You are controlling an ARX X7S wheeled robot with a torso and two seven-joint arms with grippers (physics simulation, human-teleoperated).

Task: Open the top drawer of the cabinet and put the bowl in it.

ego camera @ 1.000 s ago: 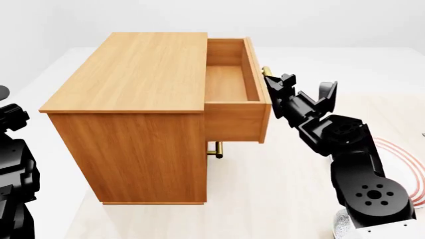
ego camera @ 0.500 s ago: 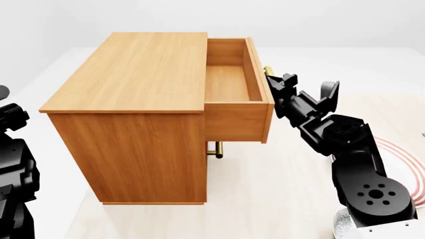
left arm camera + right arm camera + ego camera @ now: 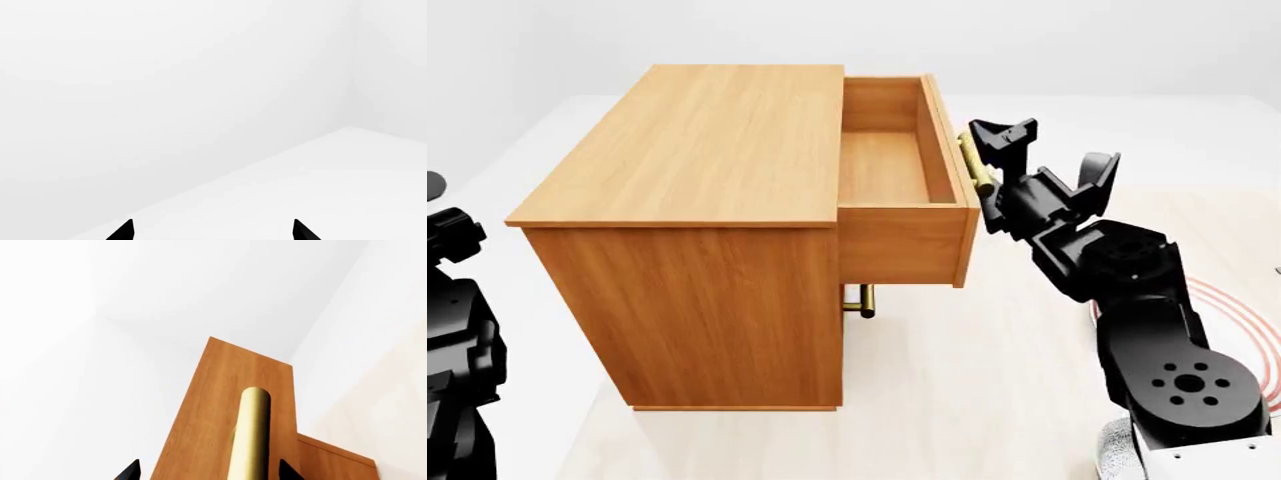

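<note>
The orange-brown cabinet [image 3: 694,150] stands left of centre in the head view. Its top drawer [image 3: 888,165] is pulled out and holds nothing. My right gripper [image 3: 1044,146] is open just beside the drawer's brass handle [image 3: 972,160]. In the right wrist view the handle [image 3: 253,435] runs between the two spread fingertips of that gripper [image 3: 207,471], not clamped. A sliver of the speckled grey bowl [image 3: 1113,452] shows at the bottom edge behind my right arm. My left gripper [image 3: 212,232] is open on nothing, facing white wall and floor.
A white plate with red rings [image 3: 1234,305] lies on the floor at the right, partly behind my right arm. A lower drawer's brass handle [image 3: 858,300] juts out under the open drawer. My left arm [image 3: 454,330] stays at the left edge.
The top drawer has slid a little further out. My right gripper has lifted and tilted upward beside the handle. The left arm has not moved.
</note>
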